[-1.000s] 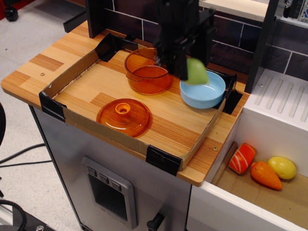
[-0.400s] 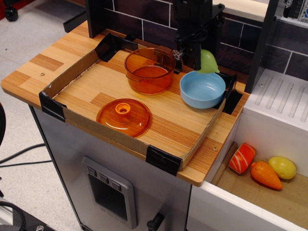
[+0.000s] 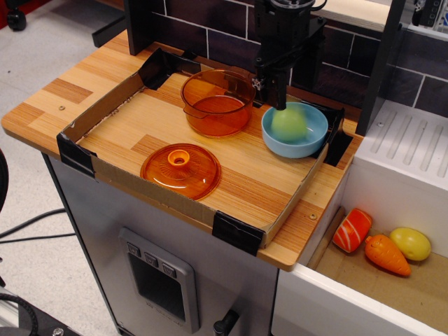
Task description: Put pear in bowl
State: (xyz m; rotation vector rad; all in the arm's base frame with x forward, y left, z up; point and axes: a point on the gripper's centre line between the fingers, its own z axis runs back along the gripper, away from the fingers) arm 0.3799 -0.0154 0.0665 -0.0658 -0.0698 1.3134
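Observation:
The light-green pear (image 3: 289, 124) lies inside the round light-blue bowl (image 3: 316, 139) at the back right of the cardboard tray. My black gripper (image 3: 276, 94) hangs just above the bowl's left rim, its fingertips right over the pear and no longer holding it. The jaws look parted, though the dark fingers are hard to separate against the dark wall behind.
A transparent orange pot (image 3: 217, 101) stands left of the bowl, close to the gripper. Its flat orange lid (image 3: 180, 170) lies in the tray's front. The low cardboard tray wall (image 3: 140, 185) rings the work area. An orange-red toy (image 3: 351, 229), a carrot (image 3: 386, 254) and a yellow lemon-like toy (image 3: 411, 243) lie in a bin lower right.
The pear was held in the gripper over the bowl's back rim; it has left the gripper and now rests in the bowl. The gripper has hardly shifted.

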